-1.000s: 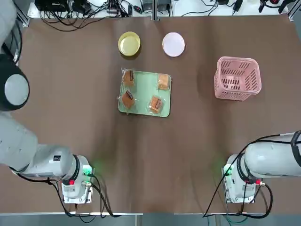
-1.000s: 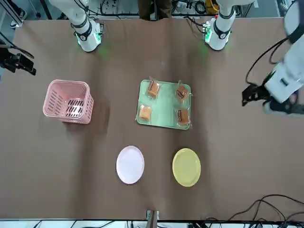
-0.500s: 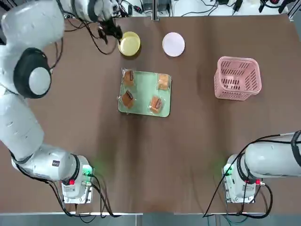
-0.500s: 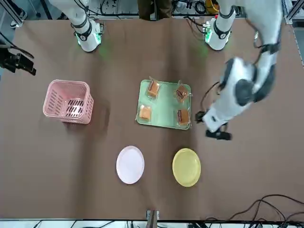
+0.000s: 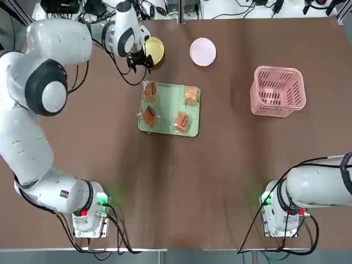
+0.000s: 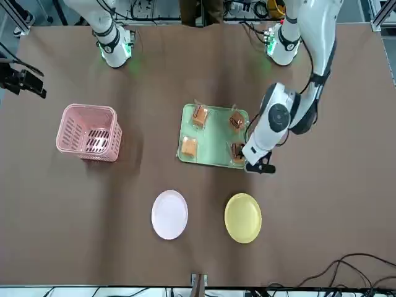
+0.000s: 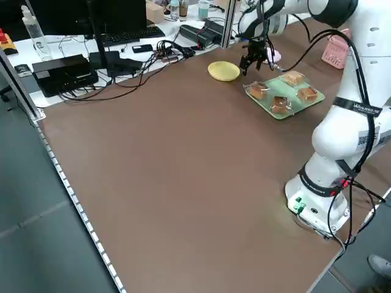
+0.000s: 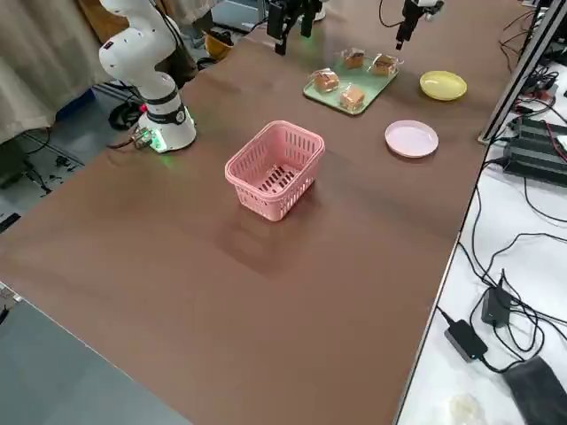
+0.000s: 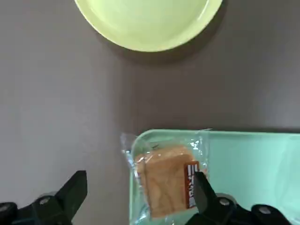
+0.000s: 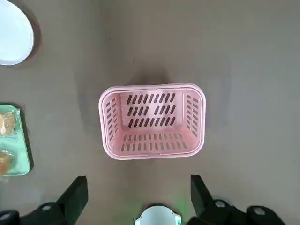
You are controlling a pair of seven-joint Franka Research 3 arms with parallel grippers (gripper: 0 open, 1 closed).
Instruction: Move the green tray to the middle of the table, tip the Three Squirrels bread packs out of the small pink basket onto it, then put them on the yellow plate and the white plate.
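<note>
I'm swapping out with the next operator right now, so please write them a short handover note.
Left gripper: open, empty, above the tray's corner nearest the round yellow plate.
Right gripper: open, empty, parked at the table's right side.
Pale green rectangular tray: mid-table, holding four clear-wrapped golden-brown bread packs.
Pink slotted plastic basket: right of the tray, empty.
Round white plate: right of the yellow one, both beyond the tray.
Done: tray placed, basket emptied.
Left: all four packs onto the two plates.
</note>
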